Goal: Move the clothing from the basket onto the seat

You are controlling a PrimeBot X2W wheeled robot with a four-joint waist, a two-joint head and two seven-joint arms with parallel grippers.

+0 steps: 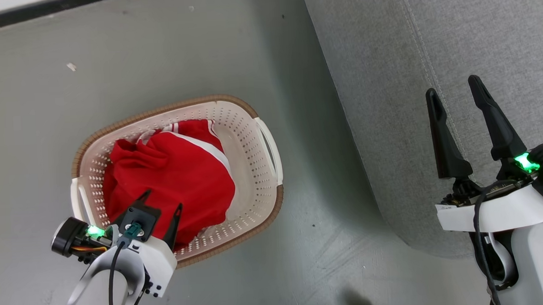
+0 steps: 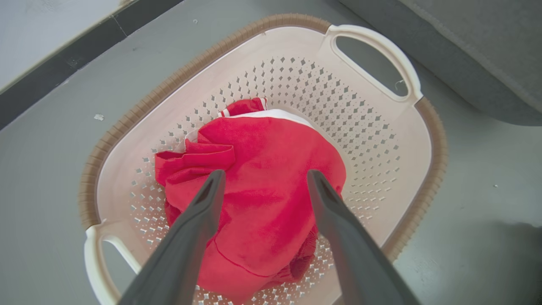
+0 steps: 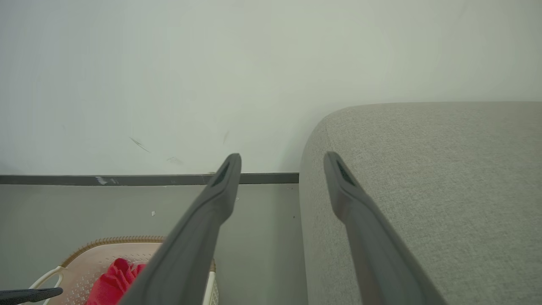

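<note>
Head view. Basket (image 1: 254, 171) stands on the grey floor (image 1: 157, 47), about 8 o'clock from frame centre, long axis tilted. Clothing (image 1: 176, 179) lies bunched inside it, red, with white stripe trim showing on its 12 o'clock side. The heap sits toward the basket's 9 o'clock half. Bare perforated wall is exposed from 1 to 5 o'clock. No fabric hangs over the brown rim.

Left gripper (image 1: 164, 198): released, fingers spread, reaching in over the basket's 7 o'clock rim, tips above the near part of the heap. In the left wrist view the two fingers straddle the red pile, one on each side of its crest. Cannot tell whether the tips touch the fabric. Nothing is pinched between them.

Seat (image 1: 454, 34) takes up 1 to 4 o'clock. Its rounded edge runs from 12 o'clock down toward 5 o'clock, with a stitched seam alongside, further in. A strip of bare floor separates the basket's 3 o'clock handle (image 1: 274, 152) from that edge, so basket and seat are apart.

Right gripper (image 1: 452, 84): released, fingers apart, grasping nothing, over the seat surface just inside its edge, tips toward 12 o'clock. In the right wrist view one finger crosses the floor gap and the other lies over the cushion.

Dark baseboard (image 1: 40, 9) crosses at 10 to 11 o'clock, well apart from the basket, with open floor between.
</note>
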